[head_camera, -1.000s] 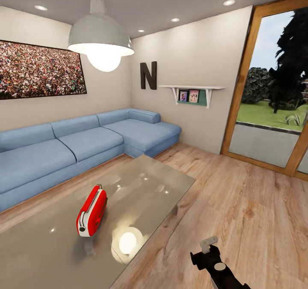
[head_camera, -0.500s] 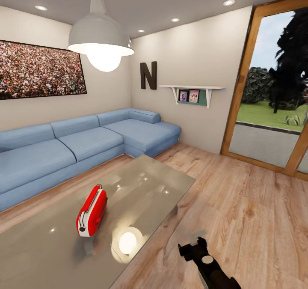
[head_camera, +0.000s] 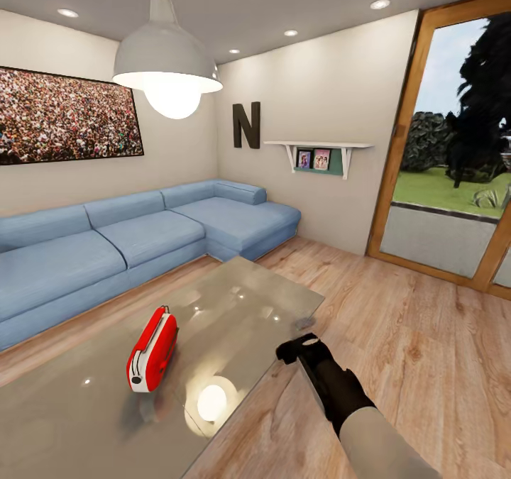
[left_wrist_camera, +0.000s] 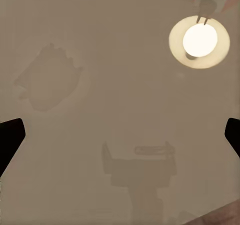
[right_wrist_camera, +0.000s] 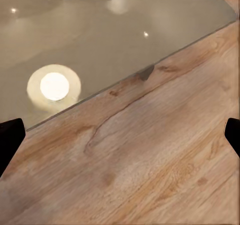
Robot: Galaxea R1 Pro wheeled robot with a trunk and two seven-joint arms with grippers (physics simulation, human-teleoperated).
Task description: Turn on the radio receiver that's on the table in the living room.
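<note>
A large dark letter N [head_camera: 246, 125] hangs on the beige wall [head_camera: 319, 89].

- I'm seeing the table [head_camera: 241, 301] running off the head view's lower left edge.
- My right gripper [head_camera: 297, 349] is pointing away, so its jaws are unreadable.
- Each wrist view is cropping its fingertips [right_wrist_camera: 10, 137] at the borders.

The radio receiver [head_camera: 152, 350] stood on the surface [head_camera: 241, 301]. The sofa [head_camera: 142, 241] was behind it, at 12 o'clock. The right gripper [head_camera: 292, 350] was at 3 o'clock.
</note>
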